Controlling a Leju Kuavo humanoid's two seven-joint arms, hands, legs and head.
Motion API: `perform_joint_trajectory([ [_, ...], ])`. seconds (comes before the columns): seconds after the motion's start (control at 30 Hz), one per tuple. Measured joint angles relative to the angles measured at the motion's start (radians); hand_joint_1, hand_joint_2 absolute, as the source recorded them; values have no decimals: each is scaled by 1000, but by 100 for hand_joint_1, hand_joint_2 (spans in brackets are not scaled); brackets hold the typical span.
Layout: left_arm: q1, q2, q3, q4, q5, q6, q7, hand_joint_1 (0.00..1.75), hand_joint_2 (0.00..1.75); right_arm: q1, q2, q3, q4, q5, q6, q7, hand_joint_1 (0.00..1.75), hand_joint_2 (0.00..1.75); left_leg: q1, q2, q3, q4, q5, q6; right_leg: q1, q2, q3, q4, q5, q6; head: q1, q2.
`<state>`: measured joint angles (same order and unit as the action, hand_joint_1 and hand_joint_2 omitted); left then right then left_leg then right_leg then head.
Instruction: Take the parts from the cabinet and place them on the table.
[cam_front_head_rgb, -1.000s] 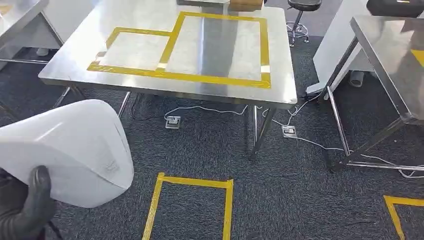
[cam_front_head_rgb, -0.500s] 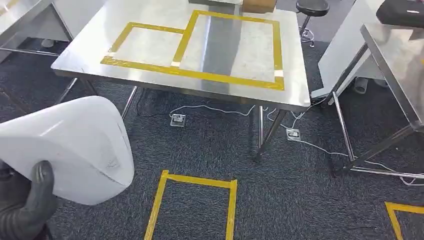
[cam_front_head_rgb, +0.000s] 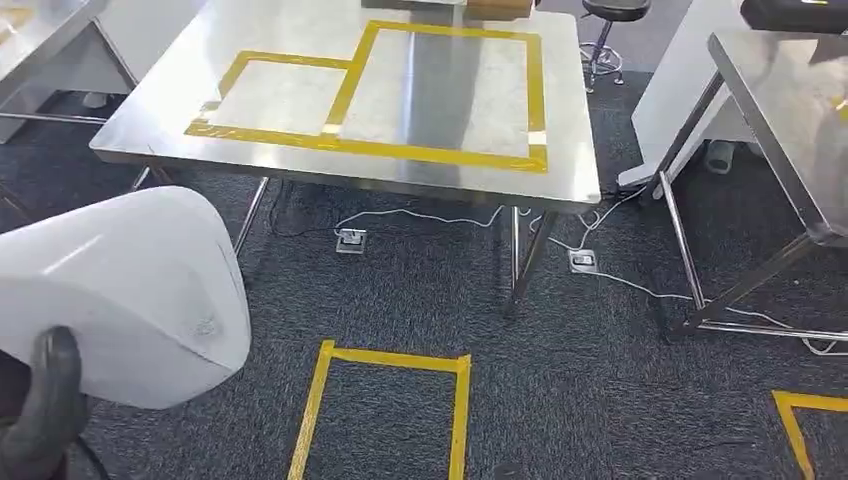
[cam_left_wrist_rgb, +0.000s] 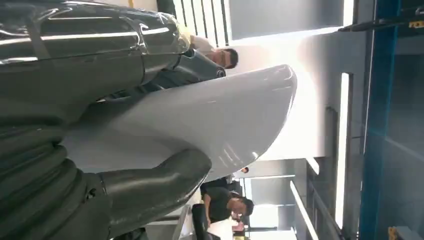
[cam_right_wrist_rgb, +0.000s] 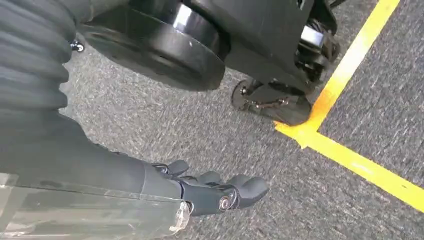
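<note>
Nearest, at the lower left of the head view, a large white curved part (cam_front_head_rgb: 125, 295) is held by the left robot hand (cam_front_head_rgb: 40, 415), whose dark thumb is pressed against the part's near face. From the left wrist view the white part (cam_left_wrist_rgb: 200, 117) is seen clamped between the thick thumb below and the darker fingers (cam_left_wrist_rgb: 197, 67) above, its rounded edge jutting well past the fingertips. The right robot hand (cam_right_wrist_rgb: 215, 192) is seen from the right wrist view hanging above the dark carpet, its fingers lying close together and nearly straight with nothing in them; whether they are fully closed cannot be told. A yellow tape outline (cam_front_head_rgb: 385, 405) is marked on the carpet (cam_front_head_rgb: 600, 380) just ahead. Beyond it a broad strip of open floor is crossed by white cables (cam_front_head_rgb: 430, 215). Farther on stands the steel surface (cam_front_head_rgb: 390, 175), its near edge facing the robot and its top marked with two adjoining yellow tape rectangles (cam_front_head_rgb: 380, 95). A second steel surface (cam_front_head_rgb: 790, 130) is seen at the right, well apart from the first, with a gap of carpet between them.
</note>
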<state>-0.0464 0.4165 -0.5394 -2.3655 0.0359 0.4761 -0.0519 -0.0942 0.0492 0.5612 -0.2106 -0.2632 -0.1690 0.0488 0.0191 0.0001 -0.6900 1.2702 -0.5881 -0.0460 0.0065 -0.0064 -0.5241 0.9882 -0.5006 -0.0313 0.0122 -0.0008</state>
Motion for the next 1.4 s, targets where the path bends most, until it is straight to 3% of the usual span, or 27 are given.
perform_joint_trajectory([
  [0.07, 0, 4, 0, 0, 0, -3, 2, 175, 175, 0, 1, 0, 0, -1, 0, 0, 0, 175, 3, 4, 85, -161, 85, -3, -5, 3, 0, 12, -8, 9, -10, 0],
  [0.1, 0, 4, 1, 0, 0, -3, 3, 175, 175, 0, 1, 0, 0, -2, 0, 0, 0, 175, 3, 5, 111, -206, 73, -4, -3, 4, -3, 20, -15, 18, -14, 0],
  [0.13, -1, 5, 1, -1, 0, -5, 5, 175, 175, -2, 1, 1, 0, -2, 0, 0, 0, 175, 2, 3, 112, -222, 72, 8, 2, 6, -11, 36, -21, 25, -25, 0],
  [0.2, -1, 7, 2, -2, 0, -6, 7, 175, 175, 0, 1, 2, 0, -5, 0, -2, 0, 175, -2, 2, 108, -216, 72, 24, 3, 6, -13, 31, -18, 29, -11, 0],
  [0.27, -1, 8, 3, -2, 1, -7, 9, 175, 175, 0, 0, 9, 0, -9, 0, -3, 0, 175, 4, 2, 107, -221, 76, 36, 1, 7, -13, 34, -22, 36, -11, 0],
  [0.33, -3, 9, 3, -2, 2, -10, 11, 175, 175, 0, -1, 11, 0, -10, 0, -3, 0, 175, 6, 3, 106, -221, 78, 42, -2, 7, -42, 107, -79, 51, 2, 0],
  [0.4, -3, 9, 3, -3, 2, -12, 11, 175, 175, 0, -1, 12, 0, -10, 0, -3, 0, 175, 5, 4, 103, -220, 78, 46, -7, 6, -109, 261, -153, 59, 12, 0],
  [0.43, -3, 9, 3, -2, 2, -13, 11, 175, 175, 2, -1, 14, 0, -10, 0, -3, 0, 175, 4, 4, 102, -220, 79, 46, -7, 7, -137, 321, -172, 59, 16, 0],
  [0.47, -3, 9, 3, -2, 2, -15, 11, 175, 175, 3, -1, 16, 0, -10, 0, -3, 0, 175, 3, 3, 102, -220, 79, 46, -6, 6, -143, 336, -164, 58, 22, 0],
  [0.5, -3, 9, 3, -2, 2, -15, 11, 175, 175, 3, -1, 17, 0, -10, 0, -3, 0, 175, 1, 2, 103, -220, 79, 46, -6, 7, -131, 307, -133, 53, 29, 0],
  [0.57, -4, 9, 3, -3, 2, -15, 11, 175, 175, 2, -1, 18, 0, -11, 0, -3, 0, 175, -5, 0, 106, -220, 79, 46, -2, 7, -64, 146, -35, 33, 37, 0],
  [0.6, -4, 9, 3, -4, 2, -15, 11, 175, 175, 2, -1, 18, 0, -11, 0, -3, 0, 175, -3, 0, 105, -222, 79, 46, 6, 8, -32, 64, -2, 18, 40, 0],
  [0.63, -5, 9, 3, -5, 2, -16, 11, 175, 175, 2, -4, 18, 0, -11, 0, -3, 0, 175, -8, -1, 103, -221, 79, 45, 8, 7, -22, 50, -14, 11, 35, 0],
  [0.7, -5, 9, 3, -6, 2, -16, 11, 175, 175, 1, -3, 19, 0, -11, 0, -3, 0, 175, -2, -1, 95, -221, 85, 35, 14, 8, -23, 33, -16, 5, 43, 0],
  [0.77, -5, 9, 3, -9, 3, -16, 12, 175, 175, 3, -2, 19, 0, -12, 0, -3, 0, 175, -4, 0, 101, -232, 91, 21, 12, 7, -15, 13, -7, 2, 43, 0],
  [0.8, -5, 10, 3, -10, 2, -16, 12, 175, 175, 2, -3, 19, 0, -12, 0, -3, 0, 175, -4, 0, 96, -220, 76, 20, 5, 2, -6, -6, 5, 5, 40, 0],
  [0.83, -7, 11, 5, -10, 2, -16, 12, 175, 175, 1, -3, 19, 0, -12, 0, -3, 0, 175, -3, -1, 80, -187, 47, 17, 4, 3, -3, -14, 10, -2, 33, 0],
  [0.93, -6, 12, 7, -10, 3, -16, 13, 175, 175, 2, 1, 19, 0, -13, 0, -3, 0, 175, 0, -2, -15, 23, -51, 7, 5, 2, -6, -12, 11, -6, 11, 0],
  [0.97, -6, 12, 8, -10, 3, -16, 13, 175, 175, 3, 1, 19, 0, -14, 0, -3, 0, 175, -1, -1, -27, 49, -50, 4, 4, 2, -6, -11, 11, -5, 7, 0],
  [1.0, -6, 12, 8, -10, 3, -16, 13, 175, 175, 3, 1, 20, 0, -15, 0, -3, 0, 175, 0, -1, -18, 31, -26, 2, 4, 2, -6, -9, 9, -4, 3, 0],
  [1.1, -6, 12, 8, -10, 3, -16, 13, 175, 175, 2, 3, 20, 0, -16, 0, -3, 0, 175, 5, 4, 99, -198, 96, -1, -1, 6, -6, 12, -5, 11, -13, 0],
  [1.13, -7, 12, 8, -10, 3, -16, 13, 175, 175, 2, 2, 20, 0, -16, 0, -3, 0, 175, 0, 4, 111, -218, 72, 1, 6, 7, -13, 21, -11, 20, -20, 0],
  [1.17, -6, 12, 8, -10, 3, -16, 13, 175, 175, 1, 2, 20, 0, -17, 0, -3, 0, 175, 1, 3, 110, -222, 74, 17, 6, 9, -18, 30, -15, 22, -23, 0],
  [1.23, -5, 12, 8, -10, 3, -15, 13, 175, 175, 2, 2, 20, 0, -18, 0, -3, 0, 175, -3, 1, 108, -221, 73, 28, 4, 8, -16, 25, -12, 28, -12, 0],
  [1.3, -7, 12, 8, -10, 3, -16, 13, 175, 175, 1, 1, 21, 0, -18, 0, -3, 0, 175, 5, 1, 110, -226, 77, 38, 4, 8, -17, 34, -25, 36, -13, 0],
  [1.33, -6, 12, 8, -10, 3, -16, 13, 175, 175, 1, 2, 21, 0, -18, 0, -3, 0, 175, 7, 1, 110, -226, 77, 41, 3, 8, -32, 69, -51, 45, -4, 0],
  [1.4, -6, 12, 8, -10, 3, -16, 13, 175, 175, 1, 2, 21, 0, -18, 0, -3, 0, 175, 6, 3, 109, -226, 76, 47, -5, 7, -98, 214, -124, 54, 11, 0],
])
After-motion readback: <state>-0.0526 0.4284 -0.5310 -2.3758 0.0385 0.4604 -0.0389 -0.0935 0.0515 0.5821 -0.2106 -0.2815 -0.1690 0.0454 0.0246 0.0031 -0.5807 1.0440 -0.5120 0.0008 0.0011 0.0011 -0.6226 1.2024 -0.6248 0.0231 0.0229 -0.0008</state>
